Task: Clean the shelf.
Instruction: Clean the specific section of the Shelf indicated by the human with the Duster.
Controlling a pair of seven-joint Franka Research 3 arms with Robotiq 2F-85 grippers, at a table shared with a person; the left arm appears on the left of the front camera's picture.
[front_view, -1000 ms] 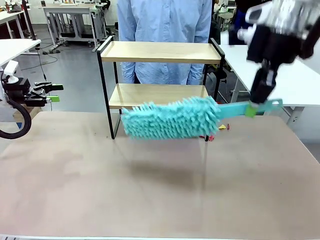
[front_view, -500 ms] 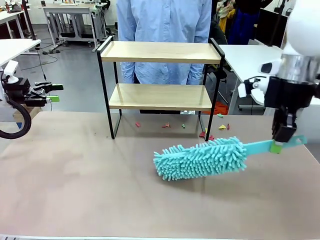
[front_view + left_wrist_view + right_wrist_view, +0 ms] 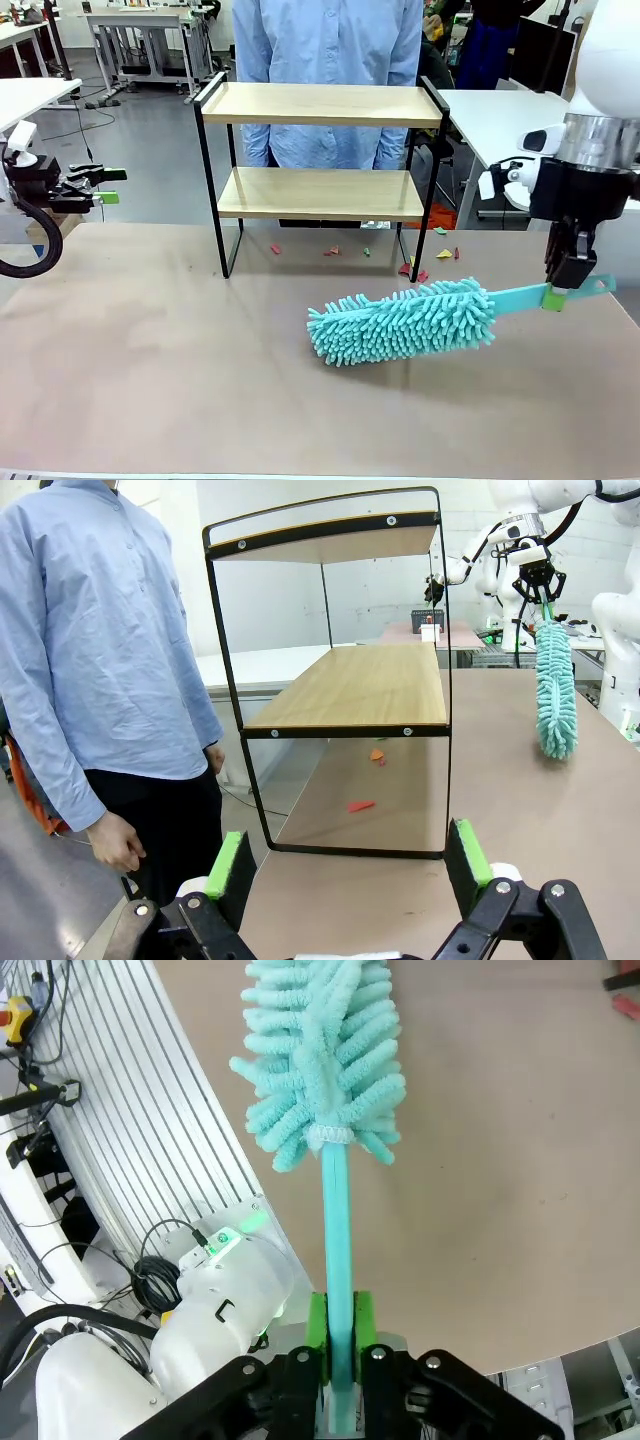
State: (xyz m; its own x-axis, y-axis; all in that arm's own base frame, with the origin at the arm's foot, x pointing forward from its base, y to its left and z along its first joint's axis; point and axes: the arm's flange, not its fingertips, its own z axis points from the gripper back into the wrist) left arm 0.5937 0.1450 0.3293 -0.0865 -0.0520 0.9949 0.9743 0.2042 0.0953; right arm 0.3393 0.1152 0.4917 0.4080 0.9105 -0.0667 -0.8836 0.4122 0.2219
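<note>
Front, shelf: stands upright at the far middle of the table, both wooden boards bare, with a person in a light blue shirt right behind it.
Front, right gripper: at the table's right side, pointing down, jaws clamped on the end of the handle.
Front, duster: teal, its fluffy head nearly level and low over the table, in front of the shelf, to its right and apart from it. I cannot tell whether it touches the table.
Front, left gripper: off the table's left edge, well apart from the shelf, fingers spread, holding nothing.
Front, scraps: small coloured bits on the table under the shelf and by its right leg.
Left wrist, pads: the two green pads stand wide apart with nothing between them.
Left wrist, shelf: seen from its end, straight ahead of the fingers. The lower board is bare, red and orange scraps lie on the table beneath it, and the person stands beside it.
Left wrist, duster: farther off, beyond the shelf, with the right gripper at the end of its handle.
Right wrist, grip: the green pads press both flat sides of the teal handle near its end.
Right wrist, duster: the head stretches away from the gripper over the brown table top.
Right wrist, scraps: one red bit on the table at the picture's top right corner.
</note>
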